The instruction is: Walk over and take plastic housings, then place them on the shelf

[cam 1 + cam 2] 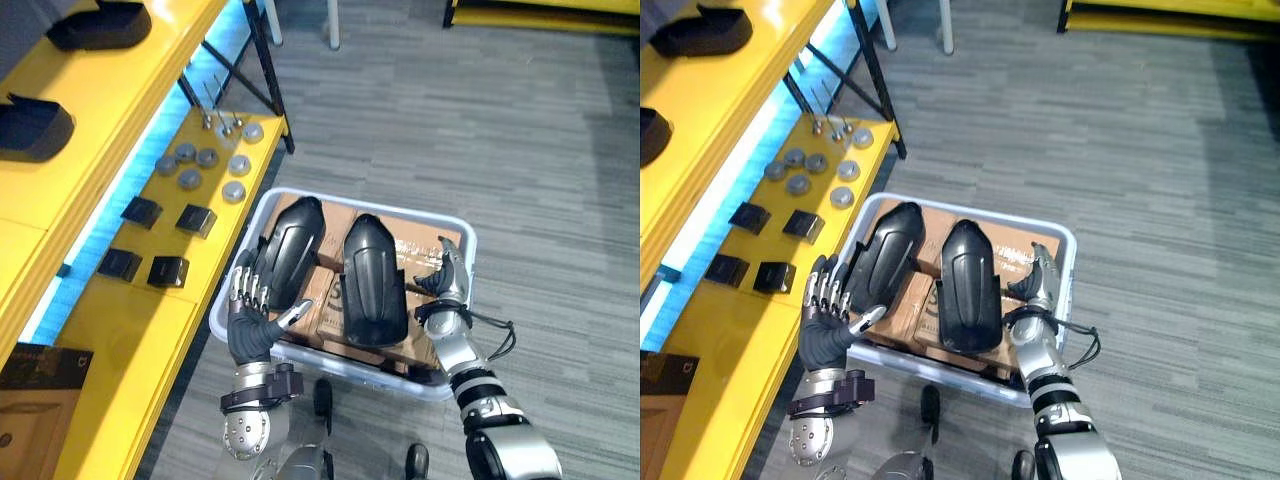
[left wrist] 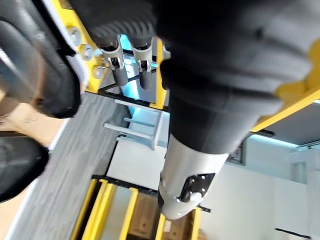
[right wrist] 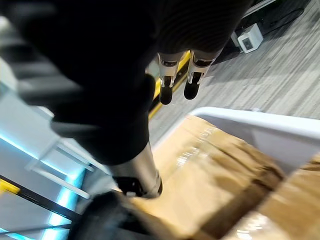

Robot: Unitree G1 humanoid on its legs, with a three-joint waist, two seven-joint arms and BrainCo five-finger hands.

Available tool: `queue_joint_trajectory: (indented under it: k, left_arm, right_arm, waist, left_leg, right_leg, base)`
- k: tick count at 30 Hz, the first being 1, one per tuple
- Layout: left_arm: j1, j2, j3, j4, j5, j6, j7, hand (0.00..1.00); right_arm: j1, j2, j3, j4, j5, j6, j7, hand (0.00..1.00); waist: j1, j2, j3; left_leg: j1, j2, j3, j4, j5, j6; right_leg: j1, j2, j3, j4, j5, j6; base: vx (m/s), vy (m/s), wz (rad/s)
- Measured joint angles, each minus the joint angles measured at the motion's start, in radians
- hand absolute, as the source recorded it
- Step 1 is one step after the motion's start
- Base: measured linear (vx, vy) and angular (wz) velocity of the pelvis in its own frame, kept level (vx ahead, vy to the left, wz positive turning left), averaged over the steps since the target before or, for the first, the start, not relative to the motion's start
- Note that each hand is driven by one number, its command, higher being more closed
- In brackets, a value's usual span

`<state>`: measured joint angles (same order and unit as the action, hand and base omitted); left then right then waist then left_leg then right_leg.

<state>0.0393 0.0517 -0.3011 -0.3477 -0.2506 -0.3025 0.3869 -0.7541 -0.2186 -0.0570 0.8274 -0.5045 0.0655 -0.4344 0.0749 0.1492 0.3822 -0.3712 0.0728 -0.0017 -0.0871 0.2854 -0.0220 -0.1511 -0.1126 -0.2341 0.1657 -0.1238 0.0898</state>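
Note:
Two black plastic housings lie side by side on cardboard boxes inside a white bin point(image 1: 462, 233). The left housing point(image 1: 290, 250) has my left hand point(image 1: 252, 318) at its near left edge, fingers straight and upright, thumb reaching toward its lower end. The right housing point(image 1: 372, 280) lies a little apart from my right hand point(image 1: 447, 280), which hovers open over the bin's right side above the cardboard point(image 3: 215, 165). In the left wrist view the left housing point(image 2: 45, 75) shows beside the straight fingers point(image 2: 142, 70). Neither hand holds anything.
A yellow shelf point(image 1: 120, 330) runs along the left, close to the bin. Its lower board carries metal discs point(image 1: 205, 165) and small black blocks point(image 1: 160, 245). The upper level holds two more black housings point(image 1: 100, 25) point(image 1: 30, 125). A cardboard box point(image 1: 30, 400) stands at the near left. Grey floor lies to the right.

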Motion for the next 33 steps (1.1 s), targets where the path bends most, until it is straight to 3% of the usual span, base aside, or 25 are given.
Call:
queue_joint_trajectory:
  k: [5, 11, 16, 19, 23, 30, 33]
  left_arm:
    - [-0.007, 0.001, 0.011, 0.019, -0.002, 0.001, -0.001, 0.0]
    - [-0.005, -0.001, 0.01, 0.019, -0.003, 0.001, -0.025, 0.0]
    - [-0.005, 0.003, 0.012, 0.019, -0.003, 0.001, -0.037, 0.0]
    - [-0.007, 0.002, 0.021, 0.019, -0.002, 0.005, -0.031, 0.0]
    - [-0.013, -0.018, 0.055, 0.016, 0.001, 0.006, 0.001, 0.0]
    - [-0.014, -0.043, 0.09, 0.013, 0.022, 0.006, 0.042, 0.0]
    - [-0.013, -0.044, 0.103, 0.013, 0.022, 0.006, 0.043, 0.0]
  right_arm:
    - [-0.035, -0.035, 0.002, 0.016, 0.07, -0.007, 0.038, 0.0]
    - [-0.042, -0.065, 0.063, 0.054, 0.1, -0.05, 0.073, 0.0]
    - [-0.057, -0.071, 0.076, 0.066, 0.105, -0.06, 0.091, 0.0]
    - [-0.053, -0.032, 0.01, 0.016, 0.067, -0.031, 0.056, 0.0]
    - [0.004, 0.067, -0.053, -0.192, 0.036, 0.013, -0.017, 0.0]
    - [0.011, 0.14, -0.047, -0.353, 0.005, 0.02, -0.126, 0.0]
    - [0.015, 0.145, -0.032, -0.353, -0.006, 0.02, -0.129, 0.0]
  waist:
    - [0.001, -0.001, 0.013]
    - [-0.001, -0.001, 0.014]
    - [0.001, -0.004, 0.022]
    - [0.0, -0.005, 0.023]
    - [-0.004, -0.007, 0.029]
    - [-0.013, -0.013, 0.045]
    - [-0.013, -0.015, 0.049]
  left_leg:
    - [-0.01, -0.013, 0.001, 0.001, 0.007, 0.007]
    - [-0.01, -0.006, -0.001, 0.0, 0.007, 0.004]
    - [-0.016, 0.003, -0.004, 0.0, -0.002, -0.006]
    - [-0.025, 0.003, -0.002, 0.0, 0.005, 0.001]
    - [-0.023, -0.003, -0.001, 0.001, 0.009, 0.0]
    - [-0.015, -0.005, -0.007, 0.0, 0.02, -0.013]
    - [-0.016, -0.004, -0.012, 0.0, 0.019, -0.013]
  right_leg:
    - [-0.006, -0.012, -0.001, -0.005, 0.0, 0.0]
    - [-0.007, -0.003, 0.0, -0.004, -0.001, -0.001]
    - [-0.015, 0.007, 0.0, -0.001, -0.001, -0.002]
    - [-0.025, 0.006, 0.002, -0.001, -0.001, -0.001]
    - [-0.022, -0.003, -0.001, -0.002, -0.006, 0.0]
    - [-0.015, 0.0, -0.003, 0.002, -0.007, -0.001]
    - [-0.022, 0.0, -0.003, 0.014, -0.007, -0.001]
  base:
    - [0.05, -0.054, 0.04]
    - [0.0, -0.066, -0.02]
    - [-0.04, -0.069, -0.02]
    - [0.01, -0.071, -0.02]
    - [0.06, -0.069, 0.03]
    - [-0.01, -0.061, 0.01]
    - [-0.05, -0.052, -0.03]
